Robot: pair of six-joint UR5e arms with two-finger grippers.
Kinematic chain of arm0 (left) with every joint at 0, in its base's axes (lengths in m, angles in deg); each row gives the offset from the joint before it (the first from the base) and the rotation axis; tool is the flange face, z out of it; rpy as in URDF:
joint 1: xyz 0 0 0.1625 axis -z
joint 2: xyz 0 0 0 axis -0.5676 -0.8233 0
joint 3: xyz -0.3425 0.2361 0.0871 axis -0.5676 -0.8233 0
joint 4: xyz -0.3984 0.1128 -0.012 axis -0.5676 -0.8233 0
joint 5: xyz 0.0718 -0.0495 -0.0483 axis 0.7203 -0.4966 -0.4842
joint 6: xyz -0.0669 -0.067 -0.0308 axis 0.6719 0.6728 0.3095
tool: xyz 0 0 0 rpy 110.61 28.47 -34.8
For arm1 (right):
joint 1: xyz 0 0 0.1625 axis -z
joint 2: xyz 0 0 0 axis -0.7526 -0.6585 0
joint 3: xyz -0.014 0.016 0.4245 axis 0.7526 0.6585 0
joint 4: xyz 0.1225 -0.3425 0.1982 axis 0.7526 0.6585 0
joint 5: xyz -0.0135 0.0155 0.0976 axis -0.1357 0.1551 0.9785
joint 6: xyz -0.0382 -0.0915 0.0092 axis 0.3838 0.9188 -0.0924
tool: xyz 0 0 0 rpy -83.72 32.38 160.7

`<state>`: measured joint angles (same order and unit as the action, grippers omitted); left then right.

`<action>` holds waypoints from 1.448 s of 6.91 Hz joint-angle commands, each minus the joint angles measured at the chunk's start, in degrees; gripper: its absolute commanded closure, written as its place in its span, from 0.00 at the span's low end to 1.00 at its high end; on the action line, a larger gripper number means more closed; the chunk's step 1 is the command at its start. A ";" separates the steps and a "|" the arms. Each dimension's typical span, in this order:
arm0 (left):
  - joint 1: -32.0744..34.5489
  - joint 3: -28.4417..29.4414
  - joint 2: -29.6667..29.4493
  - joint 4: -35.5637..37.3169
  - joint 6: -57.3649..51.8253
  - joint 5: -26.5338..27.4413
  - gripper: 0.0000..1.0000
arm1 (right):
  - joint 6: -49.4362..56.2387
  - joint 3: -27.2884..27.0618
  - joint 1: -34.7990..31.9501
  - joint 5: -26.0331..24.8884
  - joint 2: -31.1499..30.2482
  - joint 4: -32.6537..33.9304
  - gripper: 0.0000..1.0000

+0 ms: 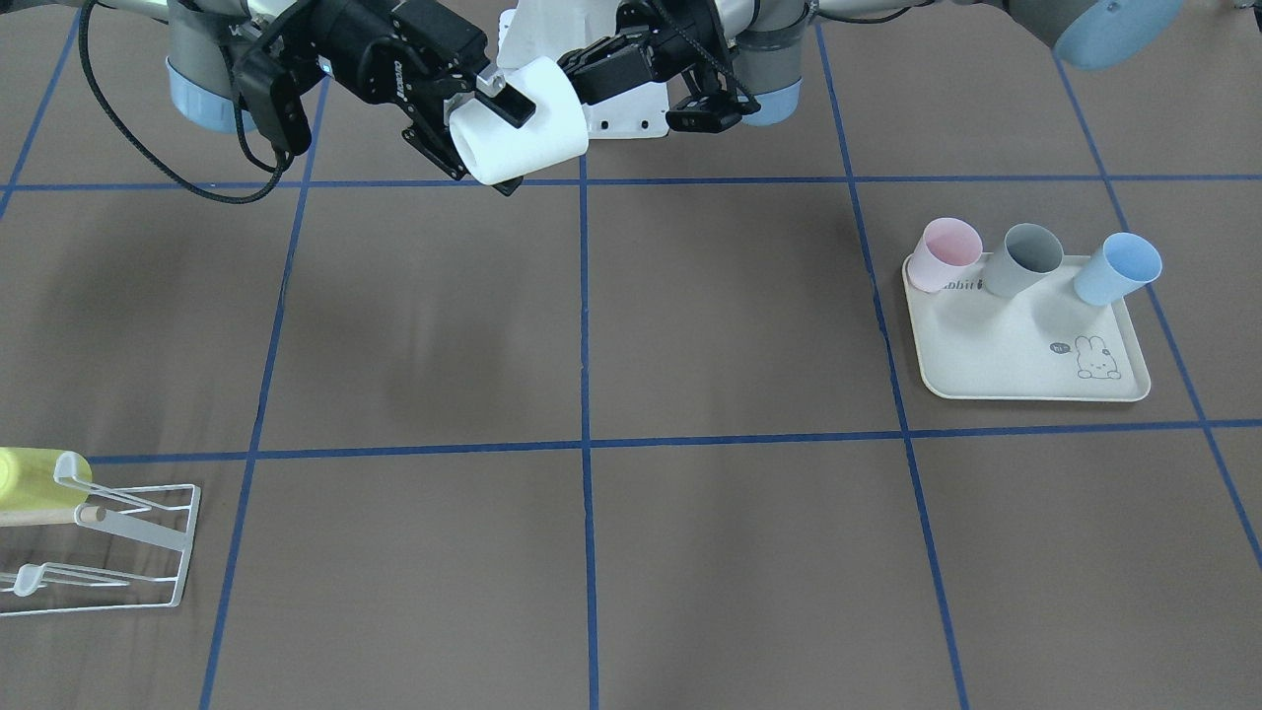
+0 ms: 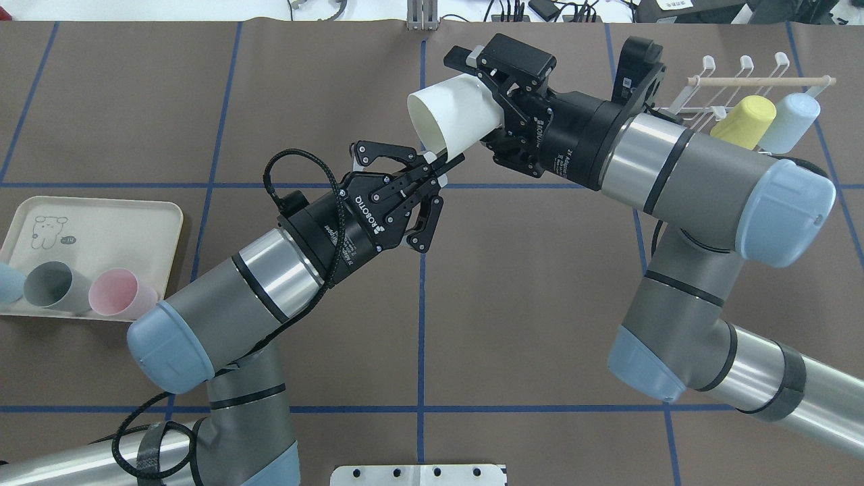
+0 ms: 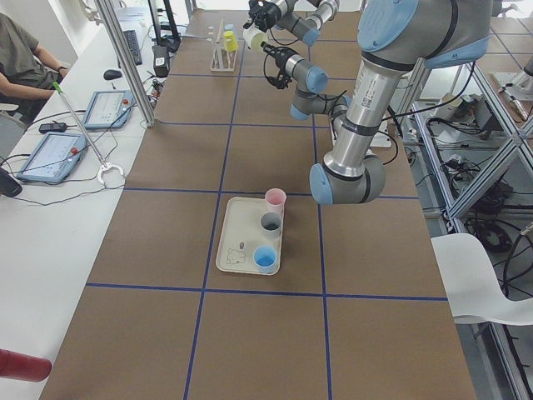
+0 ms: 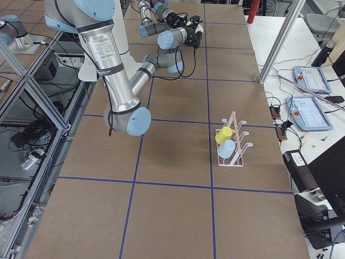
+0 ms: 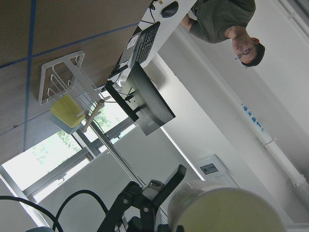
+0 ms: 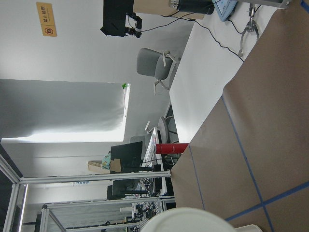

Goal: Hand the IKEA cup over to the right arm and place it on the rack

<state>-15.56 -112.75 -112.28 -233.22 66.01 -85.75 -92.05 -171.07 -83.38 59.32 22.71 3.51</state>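
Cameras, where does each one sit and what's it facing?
Front: across the table, looking back and down; right claw, left claw, white cup.
Overhead: behind, looking down on left arm and right arm.
Left side: table's left end; left arm nearest.
Right side: table's right end; right arm nearest.
Left wrist: faces cup, rack beyond; right claw shows.
Right wrist: faces the room; cup rim only.
Shared: both side views show the rack.

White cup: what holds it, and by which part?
The left gripper clamps the white cup at its rim; the right gripper is around its base end, still open.
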 commanded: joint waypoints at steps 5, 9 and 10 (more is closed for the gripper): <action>0.48 -0.41 -0.87 -0.44 -0.01 0.00 0.00 | 1.51 1.16 -0.50 0.09 -0.09 -1.41 1.00; 1.19 -1.55 -0.35 -0.70 -12.96 -0.70 0.00 | 0.99 2.56 -10.05 1.31 -0.70 -1.32 1.00; 1.71 -2.08 1.57 -0.70 -14.32 -0.97 0.00 | 1.07 2.74 -13.13 1.41 -1.31 -1.14 1.00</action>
<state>-14.29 -114.17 -112.28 -233.84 55.07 -86.37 -90.98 -168.79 -92.70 60.44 21.94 2.20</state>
